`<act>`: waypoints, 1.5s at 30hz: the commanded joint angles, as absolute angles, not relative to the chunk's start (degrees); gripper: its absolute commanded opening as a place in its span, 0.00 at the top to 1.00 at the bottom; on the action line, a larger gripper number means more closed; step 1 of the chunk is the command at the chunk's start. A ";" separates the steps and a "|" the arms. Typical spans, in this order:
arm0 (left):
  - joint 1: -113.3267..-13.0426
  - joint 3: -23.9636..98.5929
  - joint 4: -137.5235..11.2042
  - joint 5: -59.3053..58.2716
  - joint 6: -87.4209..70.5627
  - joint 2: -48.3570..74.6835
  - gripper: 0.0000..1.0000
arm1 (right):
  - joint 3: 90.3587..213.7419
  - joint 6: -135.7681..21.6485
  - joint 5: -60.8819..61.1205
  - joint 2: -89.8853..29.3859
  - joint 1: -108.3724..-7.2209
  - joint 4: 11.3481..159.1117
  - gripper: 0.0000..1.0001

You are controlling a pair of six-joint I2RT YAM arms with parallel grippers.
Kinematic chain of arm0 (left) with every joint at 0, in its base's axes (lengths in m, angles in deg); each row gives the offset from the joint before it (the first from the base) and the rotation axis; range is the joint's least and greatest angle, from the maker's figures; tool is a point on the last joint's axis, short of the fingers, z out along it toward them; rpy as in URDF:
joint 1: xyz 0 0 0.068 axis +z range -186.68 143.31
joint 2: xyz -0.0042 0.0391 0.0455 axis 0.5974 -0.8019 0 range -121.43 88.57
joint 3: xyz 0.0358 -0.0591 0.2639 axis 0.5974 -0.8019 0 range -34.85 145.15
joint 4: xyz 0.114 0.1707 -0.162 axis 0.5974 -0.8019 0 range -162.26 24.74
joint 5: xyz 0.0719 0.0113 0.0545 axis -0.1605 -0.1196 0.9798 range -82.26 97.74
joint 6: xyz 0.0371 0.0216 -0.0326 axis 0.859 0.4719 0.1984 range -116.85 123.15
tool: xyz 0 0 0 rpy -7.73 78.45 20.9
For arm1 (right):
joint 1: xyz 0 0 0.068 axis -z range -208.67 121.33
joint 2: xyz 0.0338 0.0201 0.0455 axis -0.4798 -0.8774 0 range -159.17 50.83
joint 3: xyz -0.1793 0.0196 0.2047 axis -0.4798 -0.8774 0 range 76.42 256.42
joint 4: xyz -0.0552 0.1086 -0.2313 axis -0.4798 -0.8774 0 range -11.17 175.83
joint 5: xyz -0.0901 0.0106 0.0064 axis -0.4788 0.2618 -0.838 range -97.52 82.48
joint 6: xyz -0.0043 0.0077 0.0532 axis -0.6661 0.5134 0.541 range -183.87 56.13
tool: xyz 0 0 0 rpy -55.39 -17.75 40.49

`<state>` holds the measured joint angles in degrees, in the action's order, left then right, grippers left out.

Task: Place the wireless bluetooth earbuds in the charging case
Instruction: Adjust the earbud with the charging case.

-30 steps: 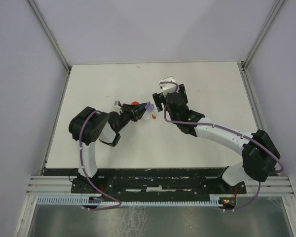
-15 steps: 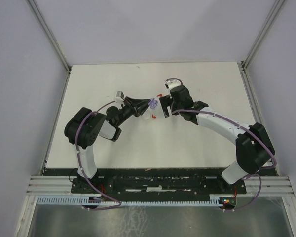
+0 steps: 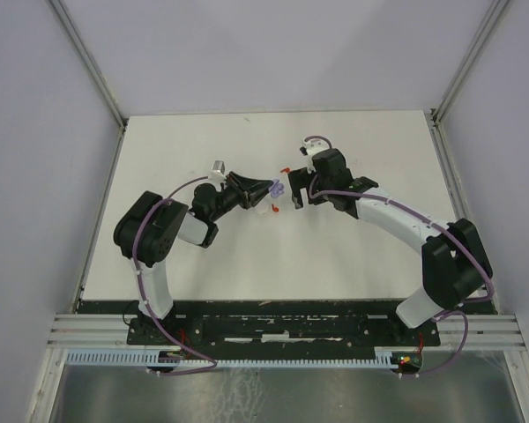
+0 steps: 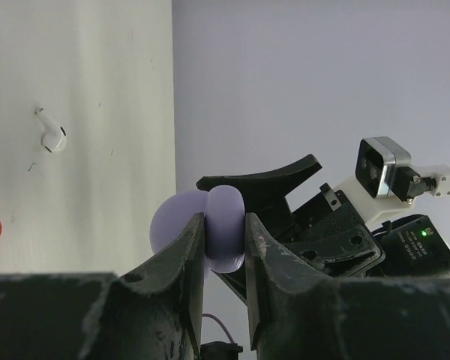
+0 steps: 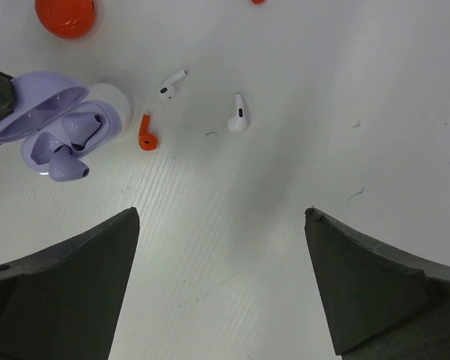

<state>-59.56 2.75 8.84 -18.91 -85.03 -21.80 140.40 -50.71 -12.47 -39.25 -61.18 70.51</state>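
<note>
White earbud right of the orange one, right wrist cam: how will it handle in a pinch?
Likely light and stiff: the white earbud looks like tiny hard plastic. Its glossy rounded head and thin stem could slip or pivot in the right pincer, standing wide open. Lying flat on the smooth table, it would probably skid, not roll, if nudged.

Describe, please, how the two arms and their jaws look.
The left arm and right arm both have white curved links between bulky black joints, with a lavender cable looping along each. The jaws are matte black, tapering wedges. A small silver-and-white camera sits on the right wrist.
</note>
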 commanded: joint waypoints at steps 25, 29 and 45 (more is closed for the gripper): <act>-61.20 6.28 6.74 -19.41 -80.61 -20.15 0.97 | 144.53 -49.22 -9.82 -47.14 -61.11 76.90 0.01; -61.20 6.11 6.81 -19.33 -80.70 -19.83 0.97 | 144.44 -49.20 -11.71 -46.52 -61.08 75.55 0.00; -61.35 6.26 6.47 -19.76 -80.63 -19.10 0.97 | 145.07 -49.20 -10.77 -46.42 -59.43 75.80 0.00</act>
<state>-60.94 4.54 4.45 -18.95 -83.46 -21.53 142.13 -49.53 -11.58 -47.49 -59.65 73.79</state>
